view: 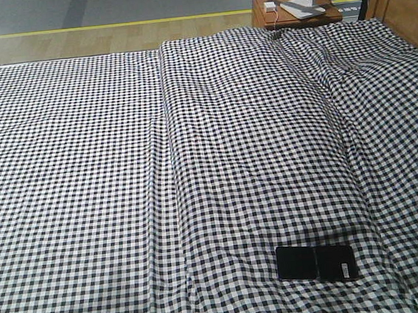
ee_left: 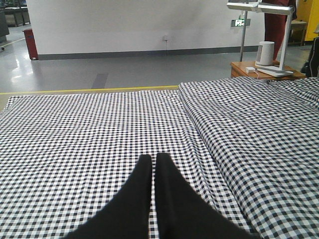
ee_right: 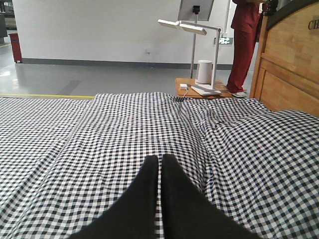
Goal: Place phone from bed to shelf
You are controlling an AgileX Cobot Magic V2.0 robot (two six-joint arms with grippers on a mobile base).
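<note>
Both left pincer [ee_left: 151, 157] and right pincer [ee_right: 160, 158] hover apart from phone [view: 315, 262].

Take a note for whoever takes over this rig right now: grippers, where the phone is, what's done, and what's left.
Left gripper: shut, empty, over the bed.
Right gripper: shut, empty, also over the bed.
Phone: lying flat on the bed, near the front right in the front view, with nothing touching it. Neither wrist camera shows it.
Shelf: the small wooden stand past the bed's far right edge.
Done: nothing yet.
Left: open a gripper, grasp the phone, carry it to the shelf and set it down. The right arm is probably the closer one, since the phone lies on the right side.
</note>
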